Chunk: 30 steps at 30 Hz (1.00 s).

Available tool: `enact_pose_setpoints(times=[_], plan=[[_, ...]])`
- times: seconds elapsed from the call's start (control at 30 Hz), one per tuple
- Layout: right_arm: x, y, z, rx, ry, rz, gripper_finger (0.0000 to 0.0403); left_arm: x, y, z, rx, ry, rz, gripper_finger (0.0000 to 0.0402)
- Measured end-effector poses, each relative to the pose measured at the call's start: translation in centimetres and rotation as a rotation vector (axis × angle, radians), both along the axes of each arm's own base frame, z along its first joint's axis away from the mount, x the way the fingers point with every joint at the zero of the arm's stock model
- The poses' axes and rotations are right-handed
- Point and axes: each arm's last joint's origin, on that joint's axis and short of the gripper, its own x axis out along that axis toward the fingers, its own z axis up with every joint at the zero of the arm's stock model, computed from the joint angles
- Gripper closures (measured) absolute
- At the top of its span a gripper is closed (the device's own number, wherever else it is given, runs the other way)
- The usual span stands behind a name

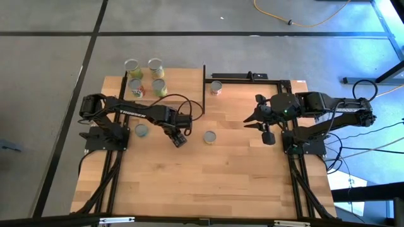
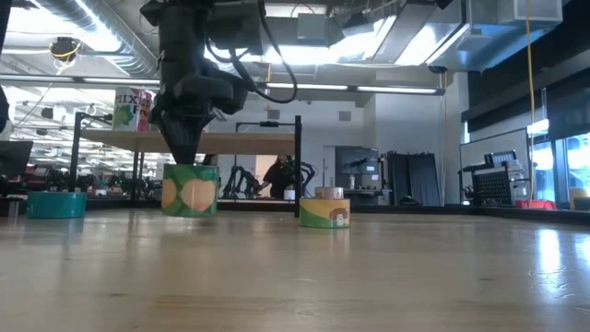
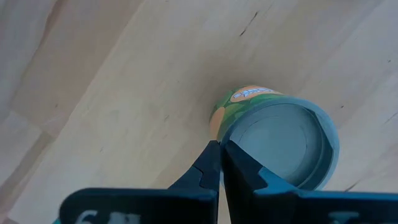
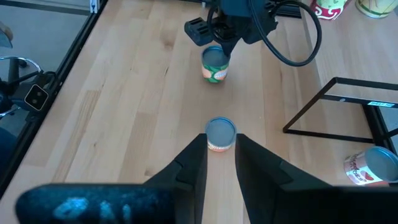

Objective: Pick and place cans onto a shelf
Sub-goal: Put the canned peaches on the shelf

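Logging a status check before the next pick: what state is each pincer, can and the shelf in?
Left pincer: shut, empty, tips over the green can.
Right pincer: open, empty.
Green can: upright on the table.
Middle can: upright on table, free.
Teal can: upright on table.
Red can: upright on table.
Shelf: holds four upright cans.

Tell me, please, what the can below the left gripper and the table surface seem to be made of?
The can looks like metal: its round top is dull silvery with a raised rim, and a printed green and orange label, probably paper, wraps its side. The table looks like light wood in joined strips, with visible grain and a smooth, slightly glossy finish. The shut left gripper hangs over the can.
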Motion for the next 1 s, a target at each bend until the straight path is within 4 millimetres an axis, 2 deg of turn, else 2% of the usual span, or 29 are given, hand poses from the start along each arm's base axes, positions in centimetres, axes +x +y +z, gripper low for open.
enact_pose_setpoints(times=[0.2, 0.43, 0.87, 1.0], plan=[[0.00, 0.00, 0.00, 0.000, 0.000, 0.000, 0.0318, 0.05, 0.01, 0.01, 0.012, 0.000, -0.063, 0.0399], [0.00, 0.00, 0.00, 0.004, 0.000, -0.002, 0.0318, 0.18, 0.09, 0.03, 0.039, -0.011, -0.060, 0.0377], [0.00, 0.00, -0.01, 0.006, 0.001, -0.003, 0.0318, 0.23, 0.12, 0.03, 0.036, -0.016, -0.059, 0.0365], [0.35, 0.03, -0.57, 0.025, 0.022, -0.017, 0.0318, 0.41, 0.23, 0.88, 0.022, -0.036, -0.027, 0.0366]])
